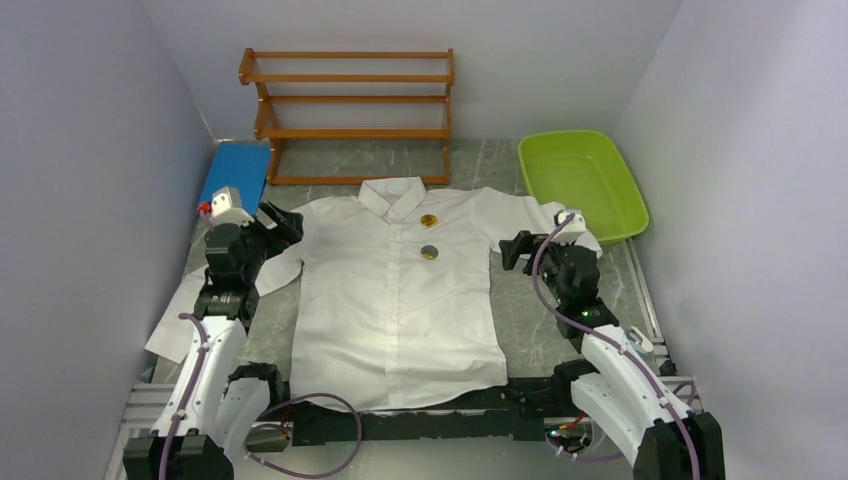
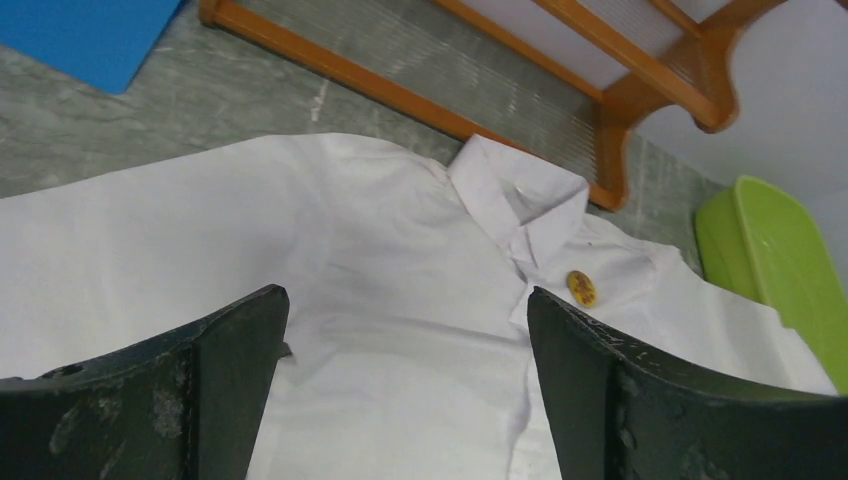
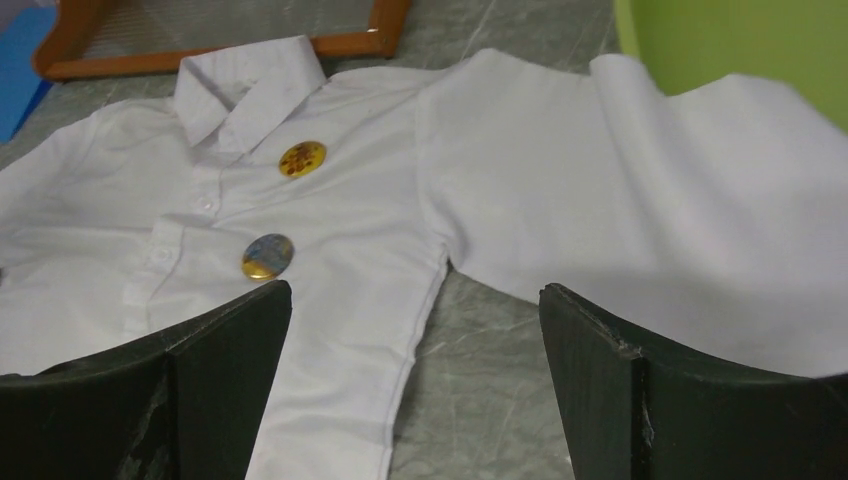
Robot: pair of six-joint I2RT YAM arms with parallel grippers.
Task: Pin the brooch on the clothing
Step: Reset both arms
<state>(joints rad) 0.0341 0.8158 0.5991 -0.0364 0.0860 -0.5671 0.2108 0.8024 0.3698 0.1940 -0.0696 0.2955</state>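
Note:
The white shirt [image 1: 390,300] lies flat, front up, collar to the far side. A round yellow brooch [image 1: 428,220] sits just below the collar, and a round blue-and-gold brooch [image 1: 428,252] lies lower on the chest. Both show in the right wrist view: yellow [image 3: 301,158], blue-and-gold [image 3: 267,255]. The yellow one also shows in the left wrist view [image 2: 581,288]. My left gripper [image 1: 278,222] is open and empty over the shirt's left sleeve. My right gripper [image 1: 520,247] is open and empty by the shirt's right armpit.
A wooden rack [image 1: 350,110] stands behind the collar. A green tub [image 1: 582,180] is at the far right, touching the right sleeve. A blue board [image 1: 235,172] lies at the far left.

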